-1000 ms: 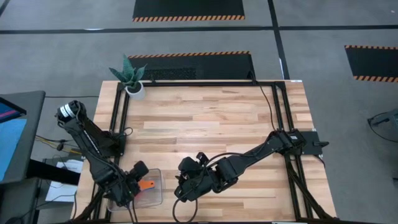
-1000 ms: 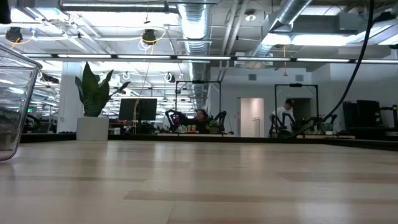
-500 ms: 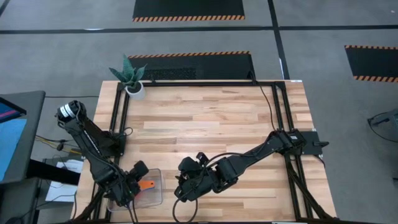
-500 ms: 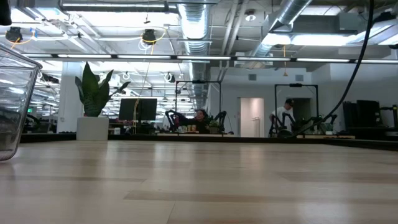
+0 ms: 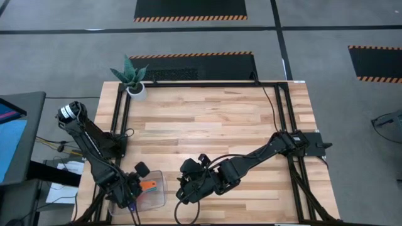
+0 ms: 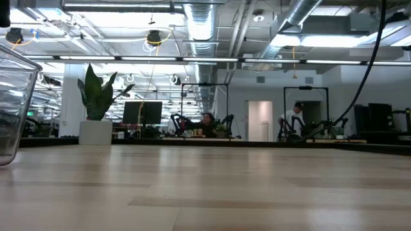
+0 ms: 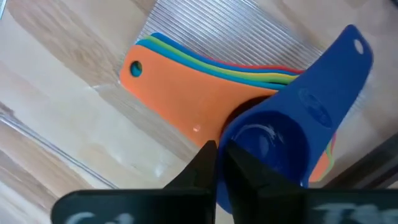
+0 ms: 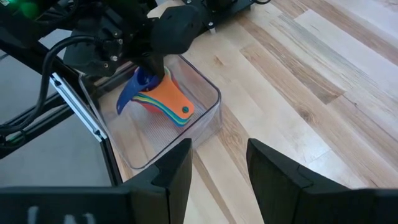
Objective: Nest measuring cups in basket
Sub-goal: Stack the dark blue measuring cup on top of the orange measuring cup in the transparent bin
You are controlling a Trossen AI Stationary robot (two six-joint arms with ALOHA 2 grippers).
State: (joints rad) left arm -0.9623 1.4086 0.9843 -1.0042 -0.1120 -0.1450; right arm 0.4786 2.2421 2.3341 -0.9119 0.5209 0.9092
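Observation:
The clear basket [image 5: 156, 199] stands at the table's near left corner; its wall also shows in the low view [image 6: 13, 109]. In it lies a nested stack of measuring cups with an orange-red cup [image 7: 180, 93] on top, and blue, green and yellow handles [image 7: 186, 53] fanned out beneath. The dark blue cup [image 7: 298, 106] sits askew on the stack, its handle [image 8: 127, 99] pointing away from the others. My left gripper [image 7: 217, 155] points down into the basket and is shut on this cup. My right gripper [image 8: 217, 162] hangs open over the table, right of the basket. My left gripper has the dark blue cup by its bowl's rim [image 7: 233, 127], on the side away from the handle. One finger [image 7: 245, 165] stands over the bowl's hollow and the other outside it. The fingers come from above, pointing down. The cup rests tilted on the stack.
A white plant pot [image 5: 136, 90] stands at the table's far left corner. Black frame rails [image 5: 122, 119] run along the table's left, far and right sides. Bare wood [image 5: 213, 119] stretches between the arms and the far edge. People and other robot arms show beyond the table.
My left gripper has shut where it stood, over the stack in the basket. Neither arm has moved otherwise, but the cups and the basket have shifted slightly.

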